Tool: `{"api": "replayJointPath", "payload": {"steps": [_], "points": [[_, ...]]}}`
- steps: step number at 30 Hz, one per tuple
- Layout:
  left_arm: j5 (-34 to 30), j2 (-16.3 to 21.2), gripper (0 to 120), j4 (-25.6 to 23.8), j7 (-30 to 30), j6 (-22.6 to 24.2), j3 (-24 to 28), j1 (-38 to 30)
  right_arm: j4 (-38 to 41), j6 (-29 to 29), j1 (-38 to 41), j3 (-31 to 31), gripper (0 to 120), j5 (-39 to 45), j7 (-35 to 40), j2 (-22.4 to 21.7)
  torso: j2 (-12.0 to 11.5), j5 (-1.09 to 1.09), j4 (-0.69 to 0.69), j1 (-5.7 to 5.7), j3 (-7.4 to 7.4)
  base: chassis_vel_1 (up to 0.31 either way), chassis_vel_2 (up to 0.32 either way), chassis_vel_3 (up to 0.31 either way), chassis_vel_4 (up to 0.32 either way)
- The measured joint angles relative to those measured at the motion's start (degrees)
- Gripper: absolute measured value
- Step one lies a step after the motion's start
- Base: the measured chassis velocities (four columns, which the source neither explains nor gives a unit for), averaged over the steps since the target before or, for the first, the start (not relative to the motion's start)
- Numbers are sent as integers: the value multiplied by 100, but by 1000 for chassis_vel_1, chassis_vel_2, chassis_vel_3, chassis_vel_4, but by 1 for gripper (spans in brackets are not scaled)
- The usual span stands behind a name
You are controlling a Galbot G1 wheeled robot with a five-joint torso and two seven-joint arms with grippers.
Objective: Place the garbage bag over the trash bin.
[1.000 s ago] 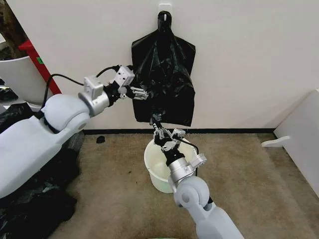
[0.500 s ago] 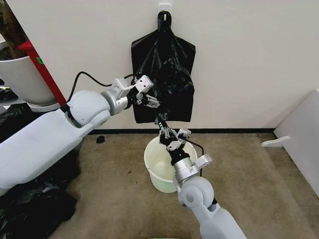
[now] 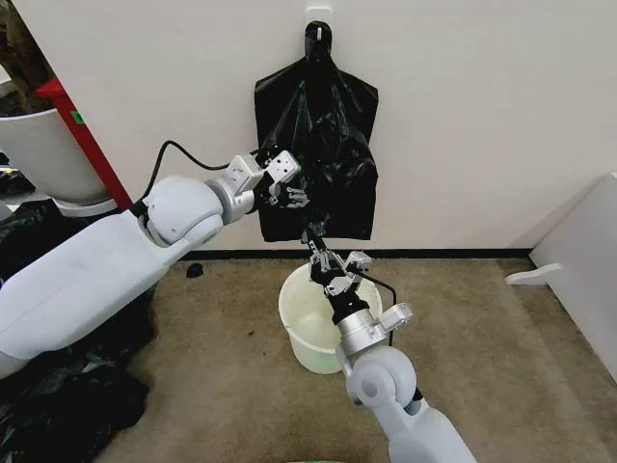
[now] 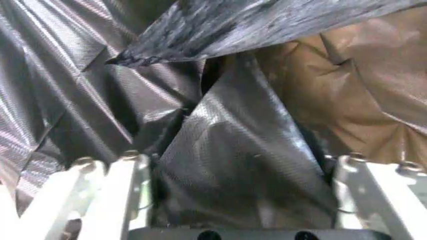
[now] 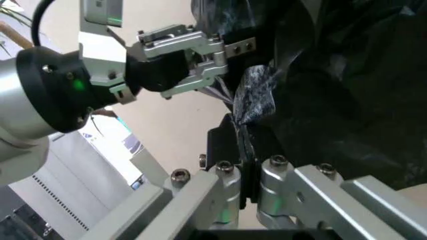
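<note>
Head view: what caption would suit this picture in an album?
Right claw pinches the hanging garbage bag above the trash bin; left claw open at its side.

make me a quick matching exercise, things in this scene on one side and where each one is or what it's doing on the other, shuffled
Things:
1. garbage bag
2. trash bin
3. left gripper
4. right gripper

Places or states:
A. open, fingers spread against the bag's side
B. hanging from a wall hook
C. pinched on the bag's bottom edge
D. standing on the carpet under the bag

Pairs: 1-B, 2-D, 3-A, 4-C
</note>
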Motion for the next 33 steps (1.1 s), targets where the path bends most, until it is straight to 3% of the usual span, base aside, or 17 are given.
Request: {"api": "replayJointPath", "payload": {"steps": [4, 15, 22, 33], "points": [[-33, -62, 36, 84, 19, -72, 50, -73, 43, 0, -49, 68, 0, -3, 0, -30, 0, 0, 0, 0, 0, 0, 0, 0, 0], [-86, -25, 0, -72, -246, -150, -123, 3, 119, 0, -162, 222, 0, -13, 0, -95, 0, 0, -1, 0, 0, 0, 0, 0, 0], [-335, 179, 0, -342, -743, -207, -820, 453, 130, 0, -226, 273, 0, -23, -7, -81, 0, 0, 0, 0, 0, 0, 0, 0, 0], [-939, 394, 0, -654, -1563, -748, -1800, 1412, 108, 9, -248, 267, 0, -192, -75, -22, 0, 0, 0, 0, 0, 0, 0, 0, 0]]}}
